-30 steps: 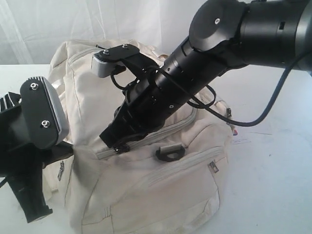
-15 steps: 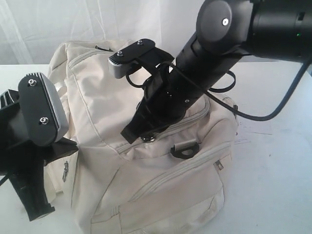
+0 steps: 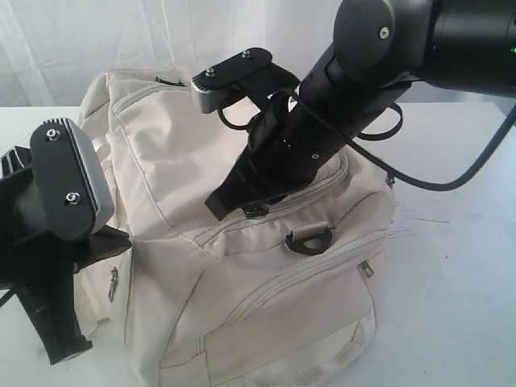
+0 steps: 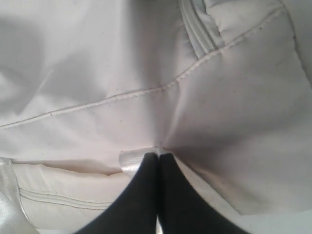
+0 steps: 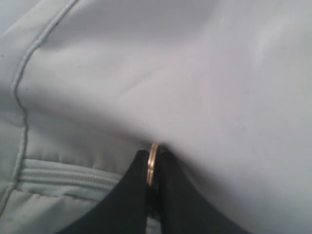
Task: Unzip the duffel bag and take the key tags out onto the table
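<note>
The cream-white duffel bag (image 3: 266, 306) lies on the white table (image 3: 455, 314). My right gripper (image 3: 254, 208) reaches down onto the bag's top zipper and is shut on the gold metal zipper pull (image 5: 153, 158), which shows edge-on between the black fingers (image 5: 131, 195). At the bag's left end my left gripper (image 3: 121, 239) is shut on a small pale webbing tab (image 4: 130, 162) at a seam, the fingertips (image 4: 146, 163) pressed together. The zipper track (image 3: 234, 228) left of the pull looks closed. The key tags are hidden.
A black strap ring (image 3: 309, 239) sits on the bag's front just below the right gripper. A front pocket zipper (image 3: 306, 278) runs slantwise below it. A white curtain (image 3: 97, 40) hangs behind. Bare tabletop lies right of the bag.
My right gripper has moved right and farther back along the top zipper with the pull in it. The bag's top and strap ring shifted right with it. The left gripper stayed put.
</note>
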